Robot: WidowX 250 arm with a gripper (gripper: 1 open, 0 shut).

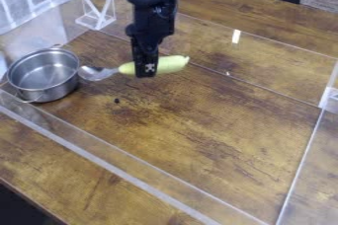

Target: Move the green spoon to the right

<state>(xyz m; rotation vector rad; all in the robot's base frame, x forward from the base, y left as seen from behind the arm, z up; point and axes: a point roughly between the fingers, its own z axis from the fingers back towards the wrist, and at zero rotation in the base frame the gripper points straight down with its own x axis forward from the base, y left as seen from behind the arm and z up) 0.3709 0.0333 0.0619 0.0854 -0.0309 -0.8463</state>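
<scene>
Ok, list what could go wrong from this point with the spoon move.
1. The fingers pinch the green spoon on its rounded handle with the metal end sticking out to the left; it could pivot or slip out mid-carry.
2. That end hangs close to the steel bowl; a swing could knock it.
3. A clear wall borders the right side, so carrying too far risks a bump.

Finding no legible text, label, brand, number or sign anywhere in view; noting only small white marks on the gripper [145,70], too blurred for reading.
</scene>
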